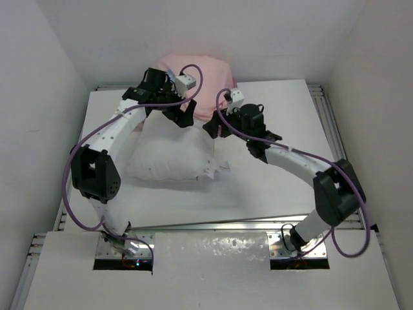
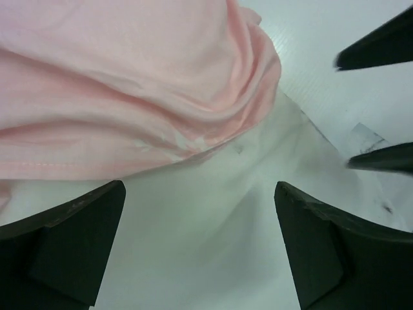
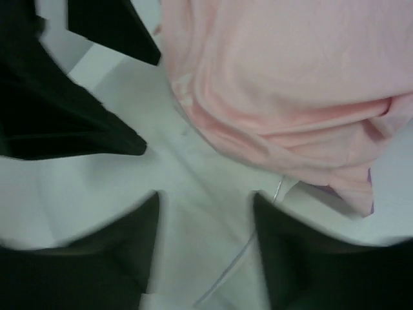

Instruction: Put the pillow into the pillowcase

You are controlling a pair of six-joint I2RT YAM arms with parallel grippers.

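Note:
The white pillow point(image 1: 169, 158) lies in the middle of the table, its far end under the pale pink pillowcase point(image 1: 205, 72), which is bunched at the table's back edge. My left gripper point(image 1: 182, 117) hovers over that far end, open, with bare pillow point(image 2: 200, 252) between its fingers point(image 2: 71, 239) and the pink pillowcase point(image 2: 129, 77) just beyond. My right gripper point(image 1: 213, 128) is close beside it, also open over the pillow point(image 3: 206, 226), with nothing held. In the right wrist view the pillowcase point(image 3: 277, 84) shows a sliver of purple at its lower corner.
The white table point(image 1: 277, 187) is boxed in by white walls on the left, back and right. Metal rails point(image 1: 322, 103) run along its sides. The two grippers stand within a hand's width of each other; the right one's fingertips point(image 2: 381, 48) show in the left wrist view.

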